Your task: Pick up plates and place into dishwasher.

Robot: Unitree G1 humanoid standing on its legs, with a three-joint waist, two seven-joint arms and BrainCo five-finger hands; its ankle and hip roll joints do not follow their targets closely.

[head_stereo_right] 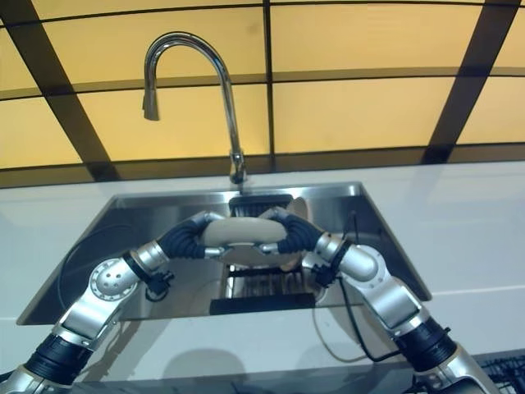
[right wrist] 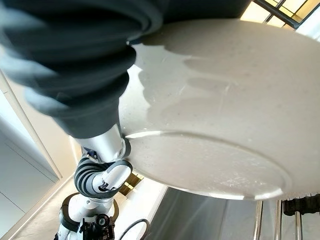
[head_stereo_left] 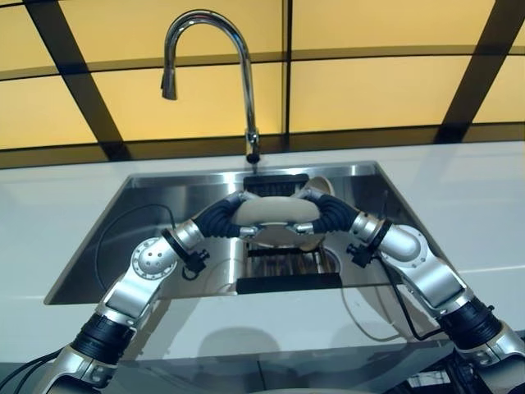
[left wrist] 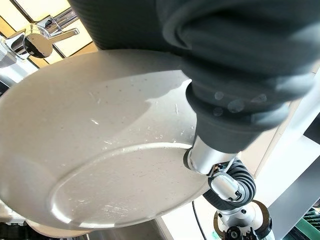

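Both hands meet over the sink [head_stereo_left: 156, 205], holding one pale plate [head_stereo_left: 275, 212] between them, above a dish rack [head_stereo_left: 283, 263].

Left hand [head_stereo_left: 238, 220] is on the plate's edge nearest it; right hand [head_stereo_left: 316, 215] is on the opposite edge. Dark ribbed fingers with silver tips show at the plate's edges, but I cannot tell whether either hand is curled round the rim or only pressing flat against it.

More crockery sits just beneath the plate, in the rack.

Risks as I judge them:
- The plate looks pinched edge to edge. If the hands drift apart, or one leads, it drops onto the rack and the dishes below.
- The faucet [head_stereo_left: 205, 66] stands just beyond the hands; lifting straight up could clip the spout.
- The plate's underside looks glossy, so the rim may slide.
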